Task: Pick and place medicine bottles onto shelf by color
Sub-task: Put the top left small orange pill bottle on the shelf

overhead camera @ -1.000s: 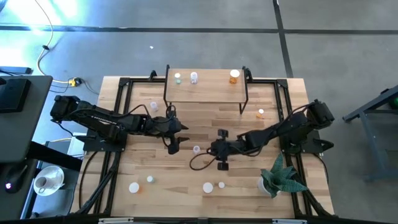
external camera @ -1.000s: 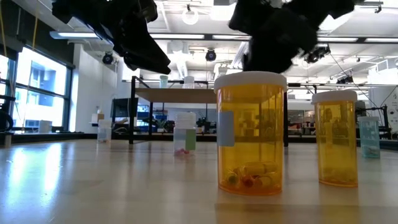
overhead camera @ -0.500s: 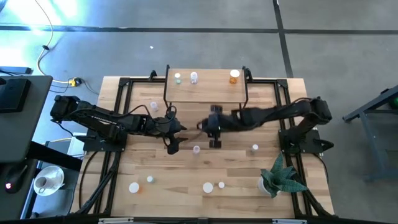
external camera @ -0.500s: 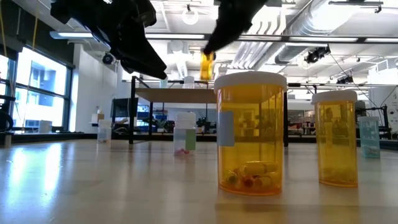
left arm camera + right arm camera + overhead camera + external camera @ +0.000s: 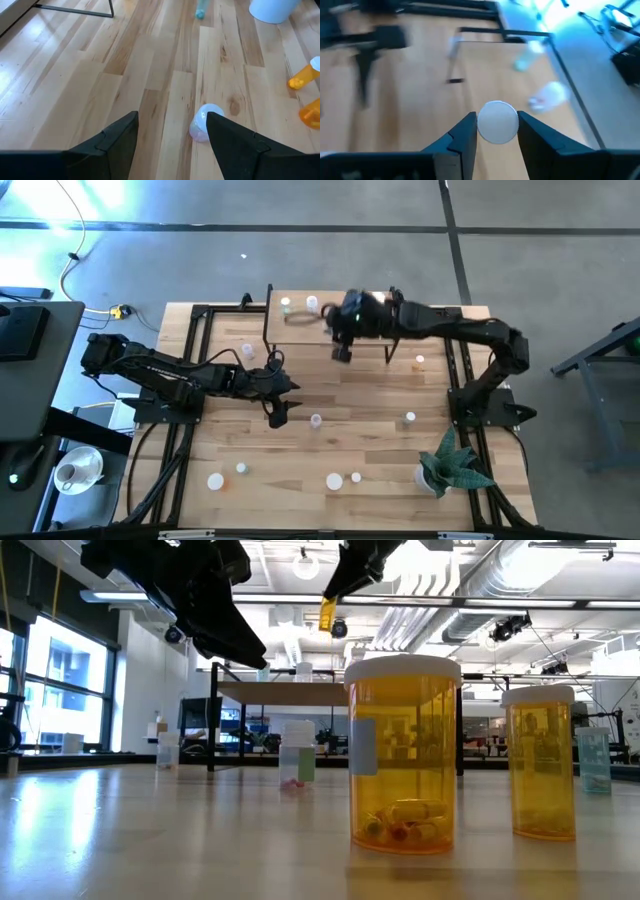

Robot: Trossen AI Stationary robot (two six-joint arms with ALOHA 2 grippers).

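Bottles (image 5: 313, 304) partly stocked on the shelf (image 5: 300, 327) at the counter's far edge: the left hand (image 5: 277, 413) waits open mid-counter above a pale bottle (image 5: 202, 123); the right hand (image 5: 341, 352) grips an orange bottle (image 5: 327, 614) over the shelf, which next needs lowering beside the orange ones.

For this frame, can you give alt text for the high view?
The right hand reaches over the shelf, shut on a bottle. The left hand hovers open over the table, next to a bottle.
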